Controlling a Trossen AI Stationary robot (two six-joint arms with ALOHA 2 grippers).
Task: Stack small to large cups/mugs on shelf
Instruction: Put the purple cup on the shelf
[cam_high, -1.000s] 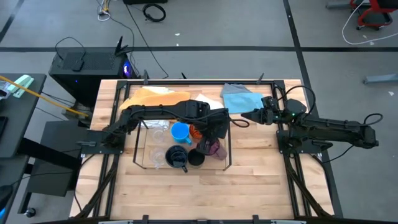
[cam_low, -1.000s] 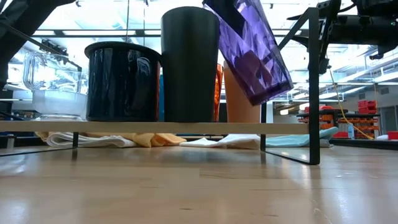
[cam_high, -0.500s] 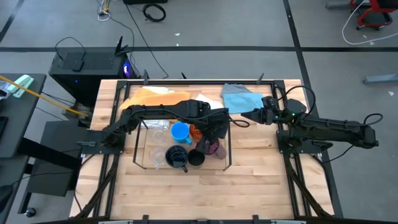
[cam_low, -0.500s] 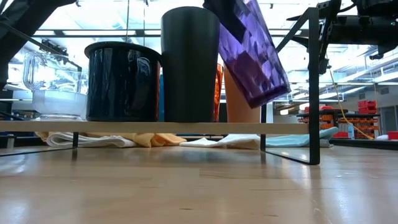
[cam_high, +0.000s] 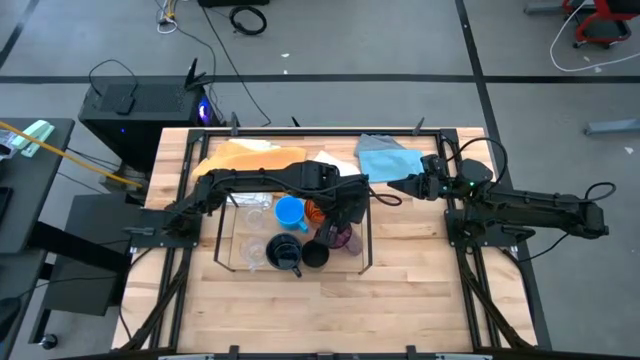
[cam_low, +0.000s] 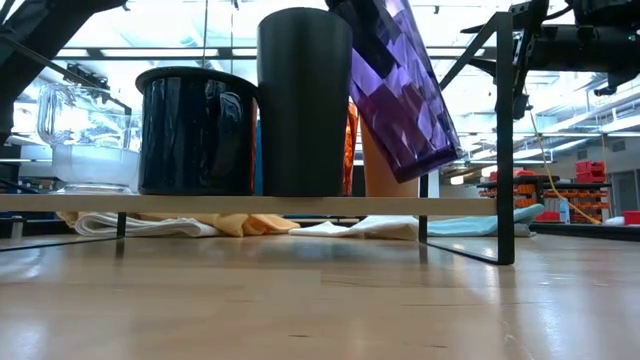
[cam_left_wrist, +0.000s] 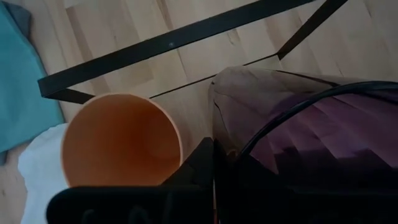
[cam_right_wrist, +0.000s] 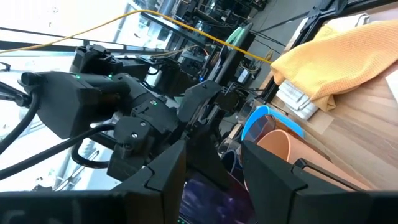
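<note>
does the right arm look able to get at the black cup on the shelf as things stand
Probably not easily. The right gripper waits beyond the shelf wire, and the left gripper holding the purple tumbler hangs between it and the black cup.

A yellow cloth (cam_high: 243, 152), a white cloth (cam_high: 335, 160) and a light blue cloth (cam_high: 385, 158) are seen bunched along the far edge of the wooden table (cam_high: 400, 300), the white one lying between the other two. A black box (cam_high: 125, 110) with a small blue light is noted on the grey floor just beyond the table's far left corner, and a coiled black cable (cam_high: 248, 18) lies farther off. A red chair base (cam_high: 598, 22) is visible at the far right of the room.
</note>
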